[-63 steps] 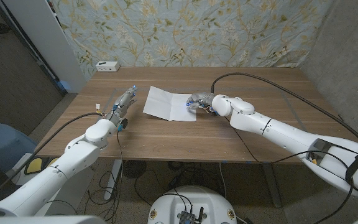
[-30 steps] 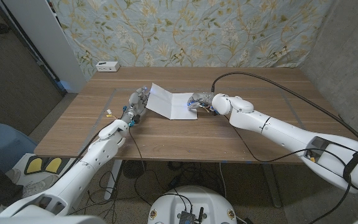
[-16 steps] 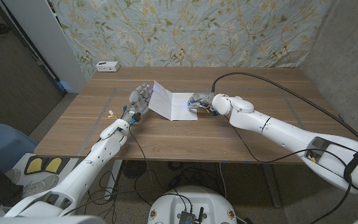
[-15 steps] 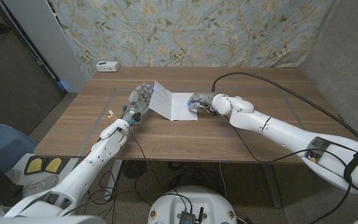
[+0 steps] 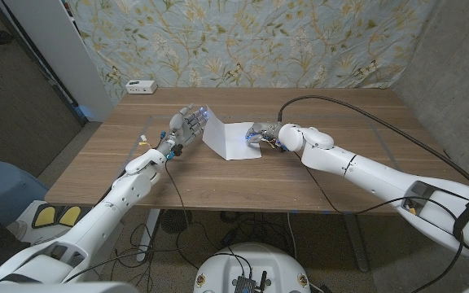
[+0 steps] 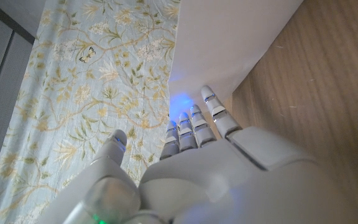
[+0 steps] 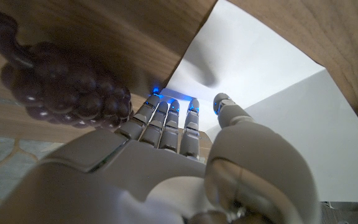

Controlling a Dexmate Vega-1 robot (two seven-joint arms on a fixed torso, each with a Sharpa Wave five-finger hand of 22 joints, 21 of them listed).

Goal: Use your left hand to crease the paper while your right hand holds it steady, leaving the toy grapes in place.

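The wooden table [image 5: 218, 175] carries the work at its middle. On the robot's left, the left hand [image 5: 187, 126] stands with fingers straight and spread, its fingertips [image 6: 207, 96] against the underside of the paper's lifted left flap; it grips nothing. The paper [image 5: 233, 137] is a white sheet lying at the table's centre, its left part raised steeply off the wood while its right part lies flat. The right hand [image 5: 260, 135] rests on that flat right part, fingers [image 7: 166, 121] extended and pressing down onto the sheet, wide rather than closed around anything. The toy grapes [image 7: 67, 87], a dark purple bunch, sit on the wood just beside the right hand's fingers. Farther back, a small white box [image 5: 141, 85] lies near the table's far left corner, before a floral curtain [image 5: 251, 41].
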